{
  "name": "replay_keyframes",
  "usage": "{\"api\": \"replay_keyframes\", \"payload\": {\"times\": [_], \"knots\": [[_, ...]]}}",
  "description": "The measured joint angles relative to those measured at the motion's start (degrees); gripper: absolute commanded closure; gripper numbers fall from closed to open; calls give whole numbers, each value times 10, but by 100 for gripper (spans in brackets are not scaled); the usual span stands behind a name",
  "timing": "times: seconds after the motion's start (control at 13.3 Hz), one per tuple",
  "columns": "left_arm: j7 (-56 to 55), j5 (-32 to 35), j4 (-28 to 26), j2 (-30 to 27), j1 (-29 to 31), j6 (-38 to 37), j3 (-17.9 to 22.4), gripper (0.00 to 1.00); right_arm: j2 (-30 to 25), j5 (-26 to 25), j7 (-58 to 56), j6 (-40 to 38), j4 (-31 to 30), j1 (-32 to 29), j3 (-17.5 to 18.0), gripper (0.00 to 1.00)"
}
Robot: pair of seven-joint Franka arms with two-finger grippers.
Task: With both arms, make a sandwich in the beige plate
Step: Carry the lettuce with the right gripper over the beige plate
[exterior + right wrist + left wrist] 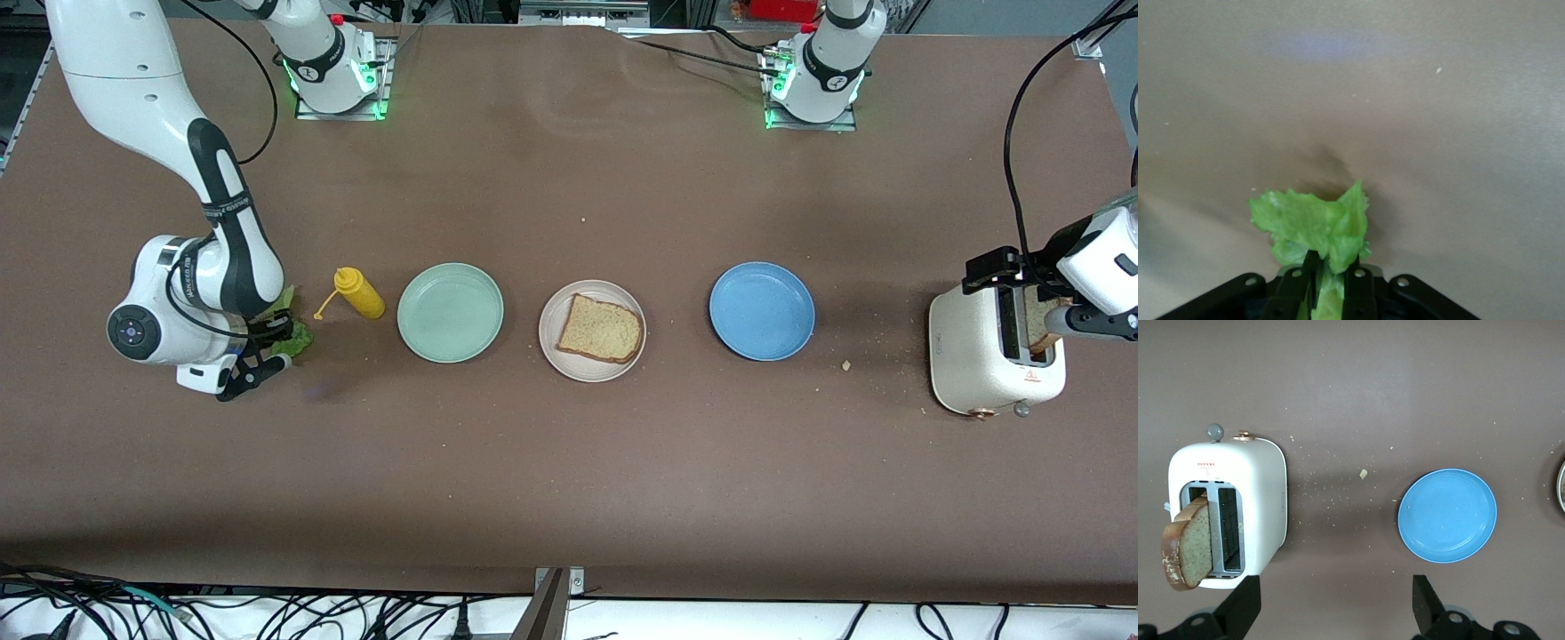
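The beige plate (pixel 551 311) sits mid-table with one tan toast slice (pixel 603 329) on it. My right gripper (pixel 267 356) is low at the right arm's end of the table, beside the mustard bottle. It is shut on a crinkled green lettuce leaf (pixel 293 336). In the right wrist view the leaf (pixel 1318 227) bunches out past the pinching right gripper (pixel 1330 267). My left gripper (pixel 1040 298) hangs open over the white toaster (pixel 978 356). A second toast slice (pixel 1188 547) sticks out of the toaster (pixel 1258 493), apart from the left gripper (pixel 1336 597).
A mint green plate (pixel 450 312) lies between the beige plate and a yellow mustard bottle (pixel 359 293). A blue plate (pixel 762 311) (pixel 1447 515) lies between the beige plate and the toaster. Crumbs are scattered near the toaster.
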Motion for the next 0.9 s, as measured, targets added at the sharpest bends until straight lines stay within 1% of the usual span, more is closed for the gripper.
{"api": "replay_keyframes", "payload": {"times": [0.07,0.22,0.37,0.52,0.75,0.9], "knots": [[0,0,0,0,0,0,0,0,0,-5,4,-29,16,2,0,100],[0,0,0,0,0,0,0,0,0,-28,25,-103,68,4,0,100],[0,0,0,0,0,0,0,0,-2,-44,42,-189,132,8,0,100],[0,0,-1,0,0,0,0,0,-3,-47,56,-278,199,13,0,100],[0,0,-1,0,0,0,0,0,-5,-46,132,-395,292,33,2,100],[0,0,-1,0,0,1,0,0,-5,-38,220,-442,331,68,6,100]]}}
